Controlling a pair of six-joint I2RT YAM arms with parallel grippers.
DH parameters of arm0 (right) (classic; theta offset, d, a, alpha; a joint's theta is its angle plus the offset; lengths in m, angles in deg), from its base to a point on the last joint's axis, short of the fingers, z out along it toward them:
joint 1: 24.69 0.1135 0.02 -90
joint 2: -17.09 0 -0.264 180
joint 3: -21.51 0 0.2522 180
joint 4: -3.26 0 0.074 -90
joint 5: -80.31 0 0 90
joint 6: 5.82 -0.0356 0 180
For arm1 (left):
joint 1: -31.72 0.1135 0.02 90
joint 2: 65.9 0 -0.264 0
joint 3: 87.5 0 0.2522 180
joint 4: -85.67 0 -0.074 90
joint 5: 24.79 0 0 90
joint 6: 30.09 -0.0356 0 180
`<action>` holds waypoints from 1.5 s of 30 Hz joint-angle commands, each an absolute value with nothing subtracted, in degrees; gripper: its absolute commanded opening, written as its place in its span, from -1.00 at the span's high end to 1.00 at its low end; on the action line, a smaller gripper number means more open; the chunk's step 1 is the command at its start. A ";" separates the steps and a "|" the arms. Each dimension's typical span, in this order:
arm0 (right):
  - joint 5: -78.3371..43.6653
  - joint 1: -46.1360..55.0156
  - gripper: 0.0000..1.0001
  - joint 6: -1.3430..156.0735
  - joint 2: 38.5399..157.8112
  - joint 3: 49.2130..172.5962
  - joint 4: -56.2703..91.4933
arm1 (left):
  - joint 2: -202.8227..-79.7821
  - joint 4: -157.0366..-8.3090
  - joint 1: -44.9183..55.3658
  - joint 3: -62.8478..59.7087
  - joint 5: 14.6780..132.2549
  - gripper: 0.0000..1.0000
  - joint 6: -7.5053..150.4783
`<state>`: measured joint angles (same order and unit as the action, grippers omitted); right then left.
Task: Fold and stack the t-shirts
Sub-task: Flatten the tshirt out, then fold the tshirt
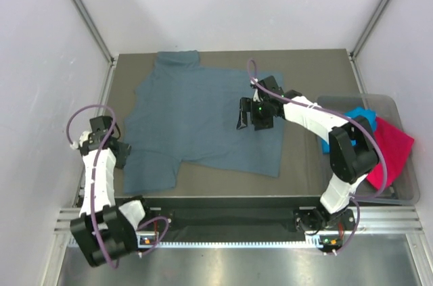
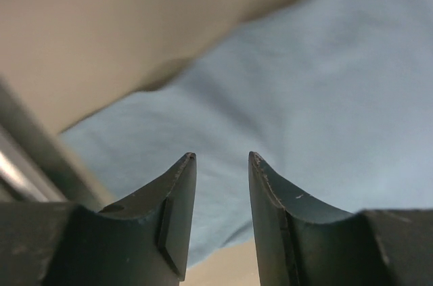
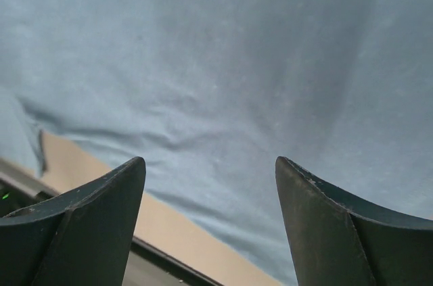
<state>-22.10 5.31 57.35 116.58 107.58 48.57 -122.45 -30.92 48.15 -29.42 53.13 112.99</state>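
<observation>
1. Landmark: slate-blue t-shirt, spread open across the middle of the table. It lies single-layered and mostly flat, with light wrinkles. No fold is visible in it.
2. Turquoise t-shirt: bunched up, well to the right of the slate-blue tee, inside the clear tub. Not folded.
3. Magenta t-shirt: also right of the slate-blue tee, crumpled in the same tub beside the turquoise one, draped over the tub's edge. Not folded.
4. Progress, my reading: early. One shirt is laid out ready and none are folded or stacked. All three folds and the stacking remain.
5. Left gripper: at the near-left margin of the slate-blue tee, low over the cloth edge. The jaws stand narrowly apart with nothing between them, so no grasp is made.
6. Right gripper: over the slate-blue tee's right half, pointing down at the fabric. The jaws are spread wide and released, with no cloth caught in them.
7. Surroundings: a metal rail runs along the table edge, left of the slate-blue tee and close to the left gripper. White enclosure walls stand beyond the tee.
8. In the way: nothing lies on the slate-blue tee itself. The right arm crosses over the tee's right hem.
9. The tub wall will stand between the grippers and the other two shirts when they are fetched.
</observation>
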 commanded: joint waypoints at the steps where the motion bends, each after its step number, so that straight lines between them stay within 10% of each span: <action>1: -27.79 5.72 -0.56 55.88 112.19 105.16 40.49 | -125.48 -29.66 54.39 -31.90 57.90 0.17 111.07; 10: -35.88 5.64 -0.56 52.37 112.55 98.83 32.49 | -131.64 -33.19 58.79 -31.20 59.75 -0.30 98.49; 23: -38.08 5.55 -0.56 52.10 112.45 96.18 29.50 | -127.94 -36.88 60.38 -38.75 61.95 0.24 110.52; 36: -38.26 5.37 -0.56 51.66 112.72 93.98 29.14 | -134.00 -36.10 60.38 -39.55 55.46 -0.16 113.07; 45: -36.16 5.55 -0.56 50.44 110.09 89.25 29.15 | -140.86 -43.82 60.64 -42.45 58.61 0.21 115.02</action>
<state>-37.42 5.27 51.06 113.71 91.24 30.16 -137.58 -37.02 60.19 -39.30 58.57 113.34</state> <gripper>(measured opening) 0.778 0.428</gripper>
